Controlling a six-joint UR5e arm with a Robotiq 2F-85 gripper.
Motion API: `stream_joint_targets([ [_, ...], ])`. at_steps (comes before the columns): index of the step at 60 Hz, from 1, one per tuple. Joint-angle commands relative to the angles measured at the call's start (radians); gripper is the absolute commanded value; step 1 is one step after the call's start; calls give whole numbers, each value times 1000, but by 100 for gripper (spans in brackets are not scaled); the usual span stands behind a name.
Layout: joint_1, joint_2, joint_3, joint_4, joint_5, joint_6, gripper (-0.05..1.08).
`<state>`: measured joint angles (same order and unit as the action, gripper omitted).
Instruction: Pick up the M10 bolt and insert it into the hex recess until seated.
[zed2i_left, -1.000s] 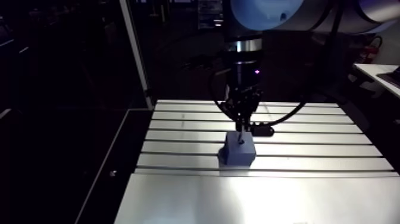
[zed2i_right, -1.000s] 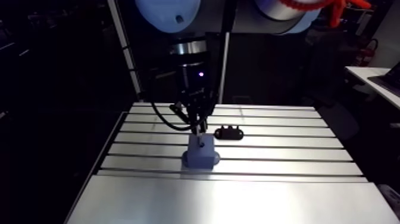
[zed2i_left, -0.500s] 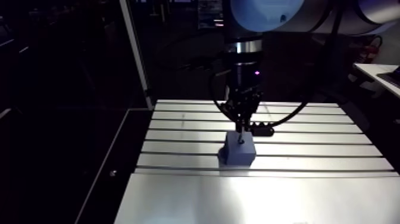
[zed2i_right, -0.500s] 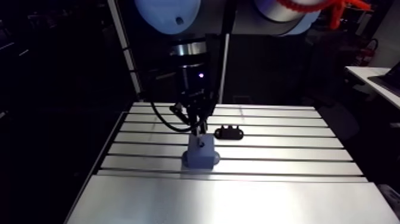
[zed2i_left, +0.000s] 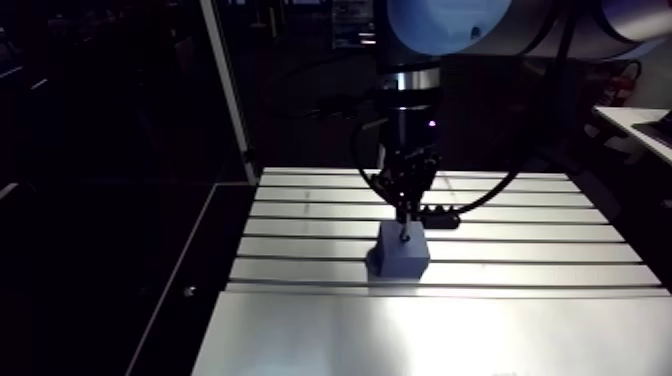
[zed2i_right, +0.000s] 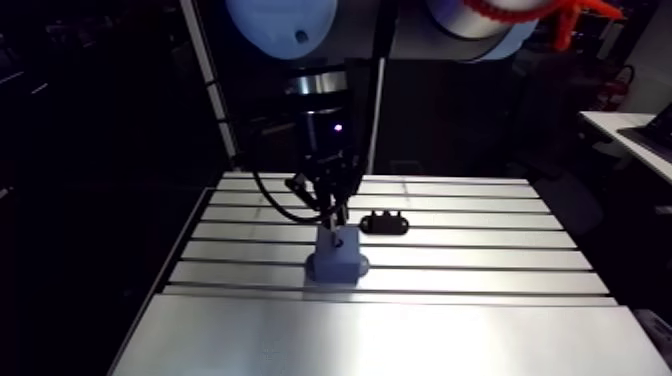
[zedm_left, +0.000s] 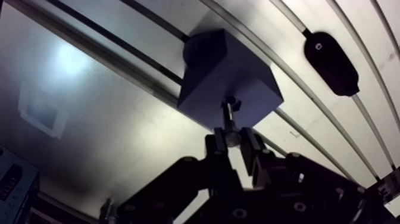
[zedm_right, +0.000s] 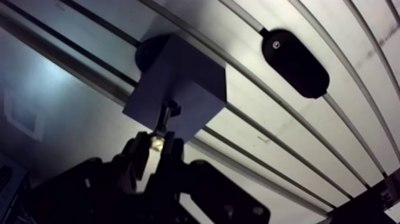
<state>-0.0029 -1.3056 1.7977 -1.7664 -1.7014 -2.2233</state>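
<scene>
A grey-blue block (zedm_left: 229, 83) stands on the slotted table (zed2i_left: 520, 262), near its front slots. My gripper (zedm_left: 233, 138) hangs straight over the block and is shut on the M10 bolt (zedm_left: 230, 116). The bolt's bright head sits between the fingertips, and its dark shank points down at the block's top face. The shank's tip meets that top face near its middle. The bolt covers the hex recess, so I cannot tell how deep the tip sits. In the arm view the gripper (zed2i_left: 405, 205) stands just above the block (zed2i_left: 403, 255).
A black oblong part (zedm_left: 331, 62) with small holes lies on the table beyond the block, a little to its right in the arm view (zed2i_left: 440, 211). A smooth plate (zed2i_left: 430, 335) adjoins the table's front edge. The table drops off at its left edge.
</scene>
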Motion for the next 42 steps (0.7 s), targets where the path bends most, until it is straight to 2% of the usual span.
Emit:
stream_joint_targets([
  [1,0,1,-1,0,-1,0,75],
  [42,-6,4,1,-12,1,-2,75],
])
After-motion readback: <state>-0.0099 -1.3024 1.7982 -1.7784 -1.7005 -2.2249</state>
